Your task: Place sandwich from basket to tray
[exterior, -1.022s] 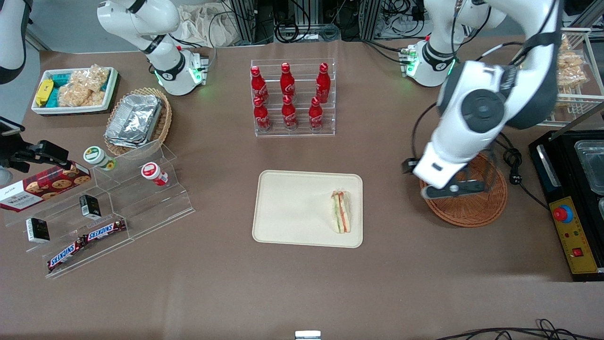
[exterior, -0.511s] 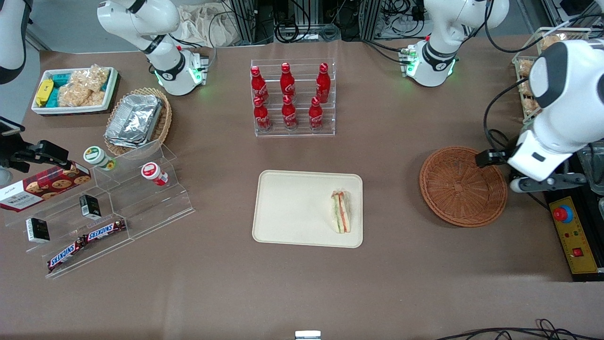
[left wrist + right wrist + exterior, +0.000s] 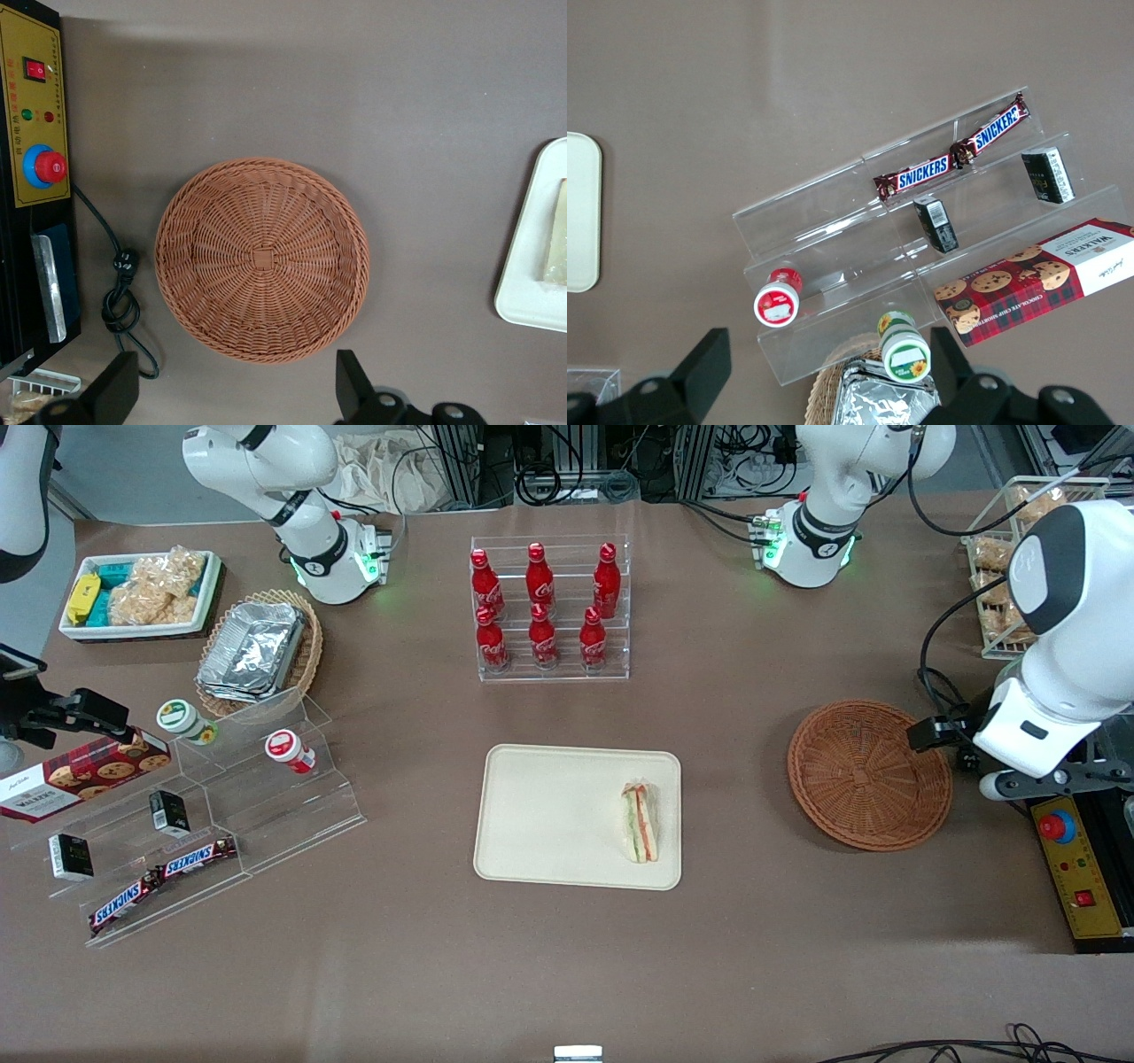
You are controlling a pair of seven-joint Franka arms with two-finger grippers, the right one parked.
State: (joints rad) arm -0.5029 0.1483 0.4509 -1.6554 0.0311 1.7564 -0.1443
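A: Brown table covering (image 3: pixel 797 957), one surface. Item: tray (image 3: pixel 540 815), cream, flat, low rim. Contents: sandwich (image 3: pixel 640 821), one wedge, laid close to the rim on the working arm's side. Item: basket (image 3: pixel 868 772), reddish-brown wicker, toward the working arm's end. Contents: nothing is seen in it from the wrist camera.

B: Noted. Gripper (image 3: pixel 235 394)?

A: Held raised above the table, beside the basket and near the black control box (image 3: pixel 1076 868). Fingers are spread wide; nothing is held between them.

B: Task is judged done, then. Risks to be entered?

A: Two. The sandwich lies near the tray's edge, so it could be pushed off over the low rim if the tray were knocked. The red stop button (image 3: pixel 1056 825) and a loose cable (image 3: pixel 120 283) lie close under the arm, and either could be caught if the arm were lowered there.

B: Other containers?

A: Clear rack (image 3: pixel 549 611): six red bottles. Paler basket (image 3: pixel 306 660): foil containers. White bin (image 3: pixel 208 589): bagged snacks. Stepped clear stand (image 3: pixel 266 815): bars, jars, a biscuit box.
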